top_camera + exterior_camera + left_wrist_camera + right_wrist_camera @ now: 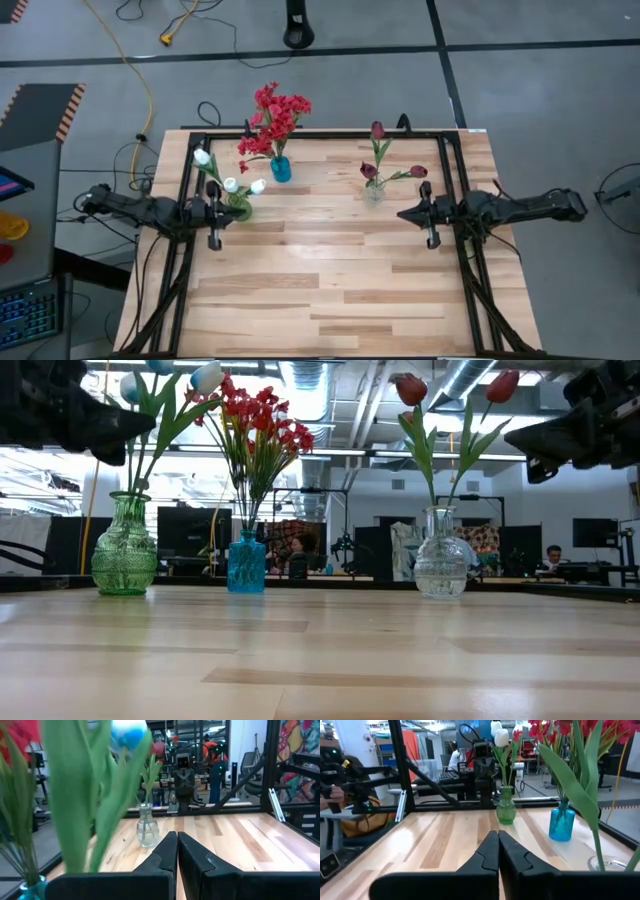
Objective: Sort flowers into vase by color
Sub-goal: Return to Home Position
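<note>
Closed on nothing, our left gripper (177,836) hung by the green vase (240,210) of white tulips (230,185), our right gripper (498,834) likewise by the clear vase (373,192) of maroon tulips (377,130), red blossoms (278,112) in the blue vase (281,169); we judged sorting done, only parking the arms remaining.

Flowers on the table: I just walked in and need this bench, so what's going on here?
Nothing is being handled. White tulips stand in the green vase, red blossoms in the blue vase, maroon tulips in the clear vase. The left end effector, shut and empty, sits beside the green vase; the right end effector, also shut and empty, sits beside the clear vase.
</note>
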